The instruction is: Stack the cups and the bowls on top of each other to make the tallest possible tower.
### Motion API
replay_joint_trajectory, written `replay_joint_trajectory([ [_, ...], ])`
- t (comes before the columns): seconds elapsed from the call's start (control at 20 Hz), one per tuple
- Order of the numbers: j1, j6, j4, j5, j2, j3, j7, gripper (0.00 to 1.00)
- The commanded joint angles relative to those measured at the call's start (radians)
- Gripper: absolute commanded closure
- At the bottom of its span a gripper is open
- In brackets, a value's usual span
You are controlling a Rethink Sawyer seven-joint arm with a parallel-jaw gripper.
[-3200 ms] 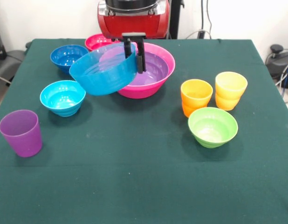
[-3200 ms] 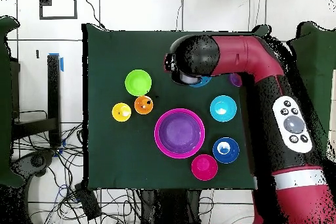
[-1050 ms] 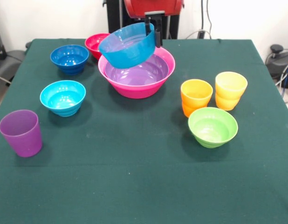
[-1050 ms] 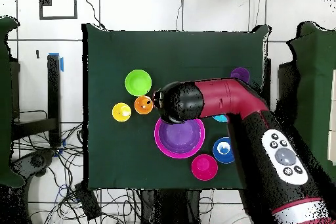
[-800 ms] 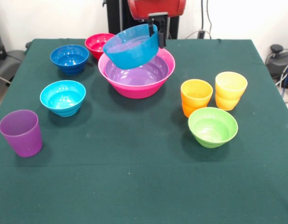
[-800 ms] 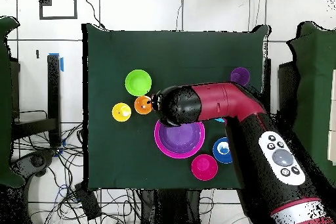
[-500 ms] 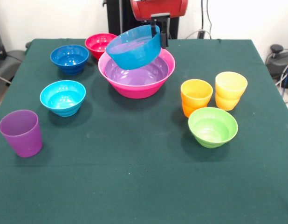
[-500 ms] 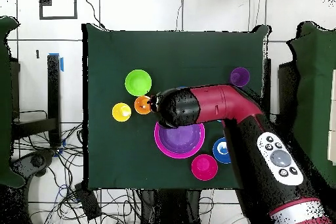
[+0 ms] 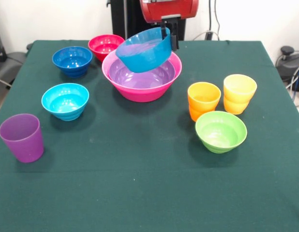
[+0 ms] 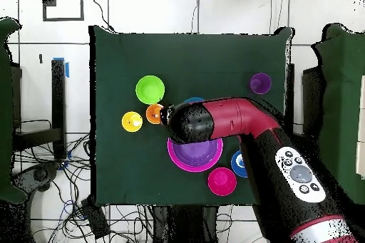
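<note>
My gripper is shut on the right rim of the mid blue bowl. It holds the bowl tilted just above the tower's base. That base is the big hot-pink bowl with the large purple bowl nested inside. Loose on the cloth are the dark blue bowl, red-pink bowl, cyan bowl, lime green bowl, purple cup, orange cup and yellow cup. Overhead, the arm hides the gripper and covers part of the hot-pink bowl.
A dark green cloth covers the table. Overhead, the lime green bowl, yellow cup and orange cup sit left of the arm. The purple cup and red-pink bowl lie beside it. Cables run past the table edges.
My gripper has carried the blue bowl rightward in the front view, from beside the cyan bowl to over the nested hot-pink and purple bowls. The other things have stayed put.
</note>
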State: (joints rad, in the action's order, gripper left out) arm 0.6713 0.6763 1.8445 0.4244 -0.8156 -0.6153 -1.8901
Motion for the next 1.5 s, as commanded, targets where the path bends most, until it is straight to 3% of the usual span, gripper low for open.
replay_joint_trajectory([
  [0.05,0.004,-0.078,0.103,0.017,-0.015,0.032,-0.045,1.00],
  [0.4,0.017,-0.128,0.135,0.022,-0.010,0.037,-0.051,1.00],
  [0.75,0.043,-0.105,0.140,0.006,-0.032,0.023,-0.017,1.00],
  [1.2,0.106,-0.076,0.116,0.019,-0.008,-0.003,0.052,1.00],
  [1.5,0.092,-0.118,0.108,0.053,0.031,0.012,0.019,1.00],
])
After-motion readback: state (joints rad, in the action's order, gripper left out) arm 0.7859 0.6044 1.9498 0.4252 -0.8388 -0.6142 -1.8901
